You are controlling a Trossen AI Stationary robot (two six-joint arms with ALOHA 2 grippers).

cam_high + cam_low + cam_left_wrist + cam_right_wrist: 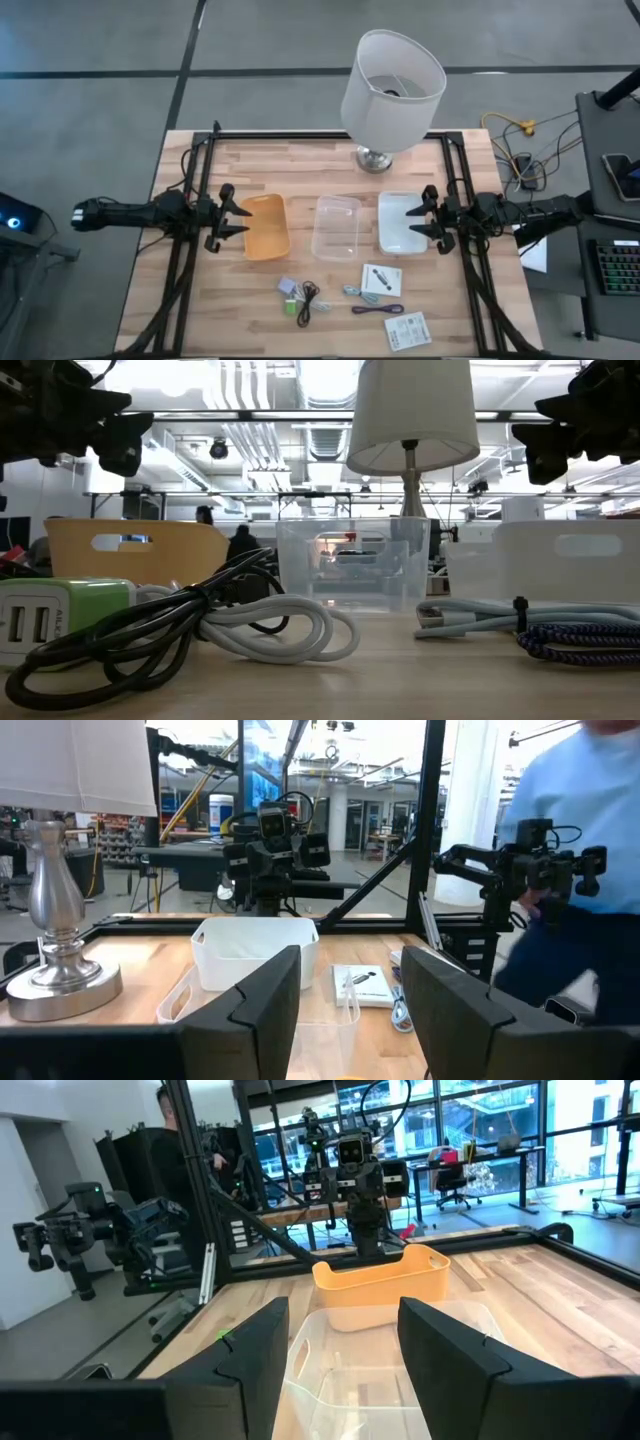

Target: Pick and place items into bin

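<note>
At the left of the high view we saw the left gripper [243, 217] held over the table edge beside the orange bin [266, 227], its fingers parted with nothing between them. To its right stood the clear bin [336, 227] and then the white bin [404, 222], all three looking empty from above. The lamp [391, 82] stood behind them at the upper middle.

The items lay in a loose row at the lower middle of the frame, well apart from both grippers. Going left to right, we found a green charger [290, 307] with a pale block [287, 287] just beside it, a black cable [309, 299], a teal cable [355, 292], a white card [380, 277], a purple cable [378, 310] and a printed packet [407, 328].

We judged the cables light and floppy, so they are best pinched across the bunched coil, not at a loose end. The charger seemed stiff and could be taken across its flat sides. The card and packet lay flat and thin, likely slippery, and would need a grip at an edge.

At the right, the right gripper [411, 221] hung at the white bin's far side, fingers likewise apart and empty
</note>
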